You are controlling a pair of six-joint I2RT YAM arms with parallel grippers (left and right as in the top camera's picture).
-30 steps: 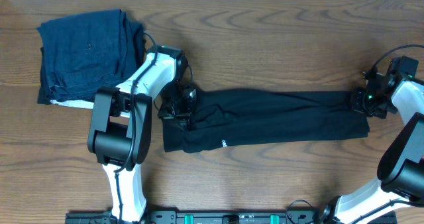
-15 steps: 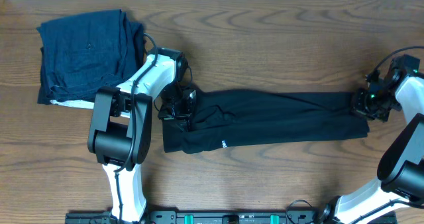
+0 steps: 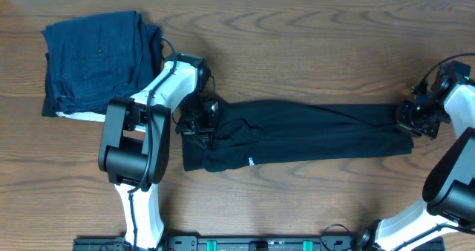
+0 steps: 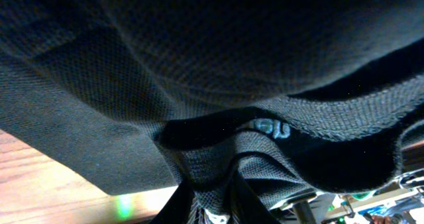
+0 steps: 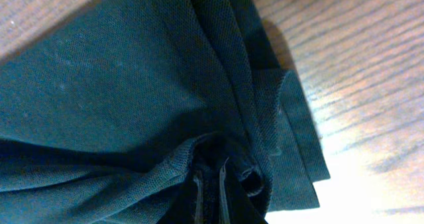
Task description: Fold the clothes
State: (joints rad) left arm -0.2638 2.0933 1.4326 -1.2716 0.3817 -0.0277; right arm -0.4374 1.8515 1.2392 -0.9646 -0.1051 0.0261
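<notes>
The black T-shirt [image 3: 312, 132] lies flat on the worktop [image 3: 312, 50] as one long, narrow band. It runs from a little left of the middle out towards the right edge. Soft creases run along its length, and a small white mark [image 3: 251, 161] sits near its lower edge, towards the left end.

My left jaws are down on the upper corner of the band's left end, where the cloth bunches up. In the left wrist view dark knit fills almost the whole picture, and a pleat of it is drawn down between my fingers [image 4: 199, 207], but these jaws are starting to let go of the shirt.

My right jaws sit at the far right end, on the upper corner. In the right wrist view the fabric gathers into folds that run in between the two fingers [image 5: 197, 191], so these jaws are grasping the shirt. The layered edges of the shirt lie just beside them on the wood.

My left arm [image 3: 159, 95] reaches up from the near side and bends over that left end. My right arm [image 3: 453, 169] curves in from the right.

Well apart, in the far left corner of the worktop, a pile of folded navy-blue garments [image 3: 100, 58] rests with a white layer [image 3: 82, 116] showing under its near edge.
</notes>
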